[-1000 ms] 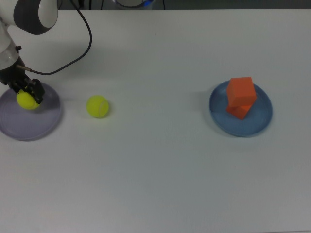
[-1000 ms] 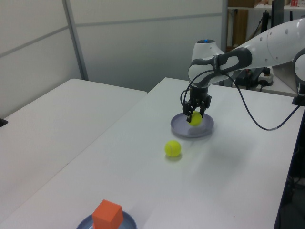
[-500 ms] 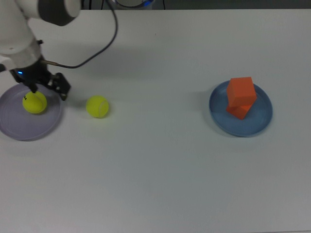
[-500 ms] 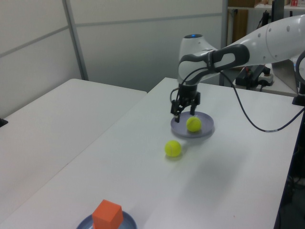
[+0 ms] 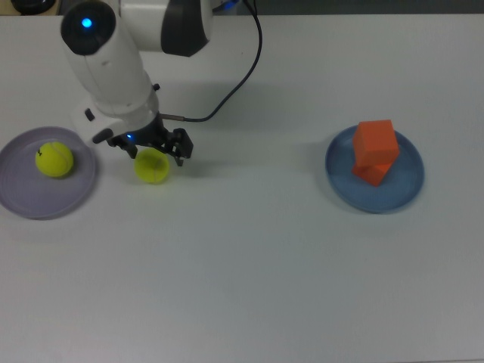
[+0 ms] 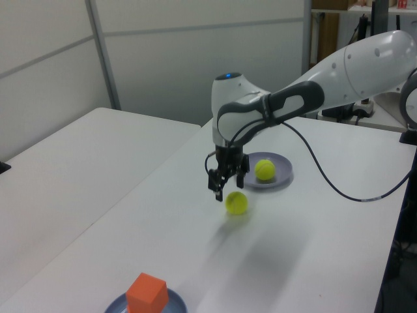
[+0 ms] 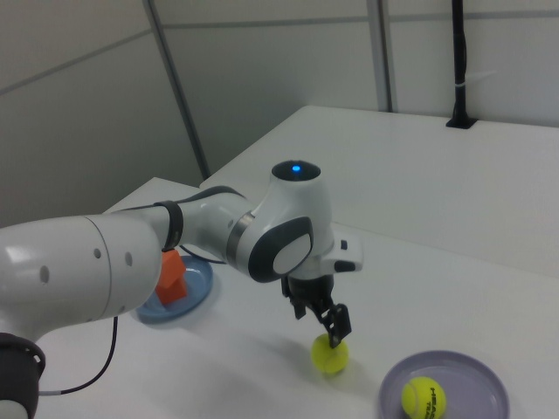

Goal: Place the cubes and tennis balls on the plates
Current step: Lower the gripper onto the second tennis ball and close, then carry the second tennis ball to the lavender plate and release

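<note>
You see the black two-finger claw no longer over the pale lavender round plate: a second ago it held a fuzzy yellow-green tennis ball just above that plate, and now that ball lies released on the plate, free of the fingers. Since then the white arm swings toward the top view's right, off the plate. The claw now hangs over the second fuzzy yellow-green tennis ball lying on the white tabletop, its fingers spread. In the left view, you find the claw moved from the plate toward the loose ball, just above it.
</note>
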